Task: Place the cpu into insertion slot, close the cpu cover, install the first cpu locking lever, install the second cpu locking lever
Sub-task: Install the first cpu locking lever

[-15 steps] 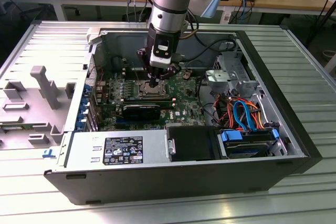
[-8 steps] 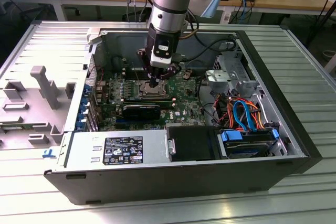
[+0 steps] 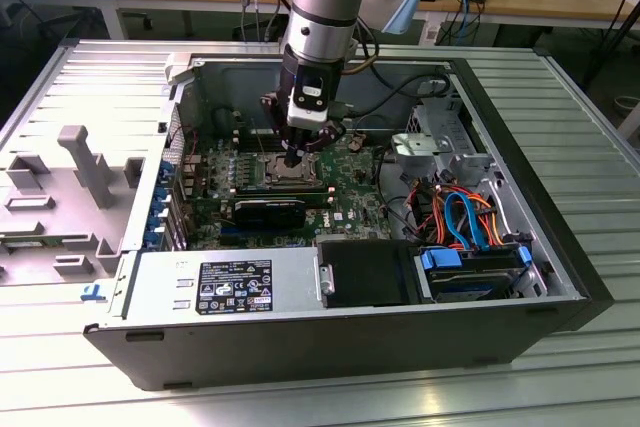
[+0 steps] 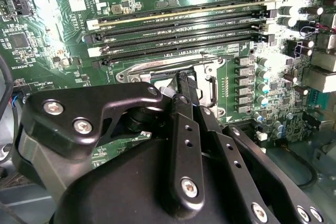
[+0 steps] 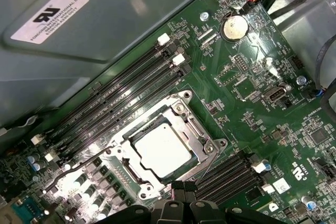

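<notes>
First wrist view looks down on the cpu [image 5: 160,148] seated flat in the insertion slot [image 5: 209,141], the cpu cover [image 5: 197,128] lying closed round it. The gripper [image 5: 177,186], fingers pressed together and holding nothing, hangs at the socket's edge. A thin locking lever [image 5: 79,167] sticks out beside the frame; I'd judge a slow, square push works best. Room is tight: memory slots [image 5: 118,106] flank the socket on both sides, with the case wall [image 5: 105,24] beyond one bank.

The cpu [image 5: 160,149] lies in the insertion slot [image 5: 206,148] under the closed cpu cover [image 5: 191,129], between memory slots [image 5: 126,100].
</notes>
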Robot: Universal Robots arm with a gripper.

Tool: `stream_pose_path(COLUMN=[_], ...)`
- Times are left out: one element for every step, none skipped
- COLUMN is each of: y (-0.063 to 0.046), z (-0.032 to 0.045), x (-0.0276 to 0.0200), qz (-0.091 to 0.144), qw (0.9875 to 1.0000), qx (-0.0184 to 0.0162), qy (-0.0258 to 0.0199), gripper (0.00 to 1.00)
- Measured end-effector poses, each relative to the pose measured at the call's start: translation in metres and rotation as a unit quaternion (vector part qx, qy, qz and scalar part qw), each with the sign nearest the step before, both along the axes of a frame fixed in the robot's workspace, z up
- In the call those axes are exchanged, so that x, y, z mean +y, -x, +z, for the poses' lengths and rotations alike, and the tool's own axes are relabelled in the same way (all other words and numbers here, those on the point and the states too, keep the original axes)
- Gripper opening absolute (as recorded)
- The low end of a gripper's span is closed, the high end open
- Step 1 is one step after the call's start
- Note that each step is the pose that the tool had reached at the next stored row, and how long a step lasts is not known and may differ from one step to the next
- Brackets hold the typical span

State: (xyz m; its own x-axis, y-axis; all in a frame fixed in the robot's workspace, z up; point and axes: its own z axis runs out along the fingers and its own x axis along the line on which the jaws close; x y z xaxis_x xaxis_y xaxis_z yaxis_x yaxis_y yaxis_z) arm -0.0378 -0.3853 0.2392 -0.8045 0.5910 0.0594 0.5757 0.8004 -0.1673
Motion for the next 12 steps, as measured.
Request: stream_pose_path(y=[0.0000, 0.0000, 0.0000, 0.0000, 0.0000, 0.0000, 0.0000, 0.0000, 0.0000, 0.0000, 0.0000, 0.0000], z=[0.0000, 0.0000, 0.0000, 0.0000, 0.0000, 0.0000, 0.0000, 0.0000, 0.0000, 0.0000, 0.0000, 0.0000], x=[0.0000, 0.0000, 0.0000, 0.0000, 0.0000, 0.0000, 0.0000, 0.0000, 0.0000, 0.0000, 0.0000, 0.0000], qz=[0.001, 0.003, 0.006, 0.012, 0.016, 0.021, 0.022, 0.023, 0.024, 0.024, 0.025, 0.025], qw=[1.0000, 1.0000, 1.0000, 0.9999, 0.9999, 0.9998, 0.9998, 0.9997, 0.9997, 0.9997, 0.9997, 0.9997], qx=[0.0000, 0.0000, 0.0000, 0.0000, 0.0000, 0.0000, 0.0000, 0.0000, 0.0000, 0.0000, 0.0000, 0.0000], qy=[0.0000, 0.0000, 0.0000, 0.0000, 0.0000, 0.0000, 0.0000, 0.0000, 0.0000, 0.0000, 0.0000, 0.0000], gripper=[0.11, 0.11, 0.11, 0.11, 0.11, 0.11, 0.11, 0.11, 0.11, 0.11, 0.11, 0.11])
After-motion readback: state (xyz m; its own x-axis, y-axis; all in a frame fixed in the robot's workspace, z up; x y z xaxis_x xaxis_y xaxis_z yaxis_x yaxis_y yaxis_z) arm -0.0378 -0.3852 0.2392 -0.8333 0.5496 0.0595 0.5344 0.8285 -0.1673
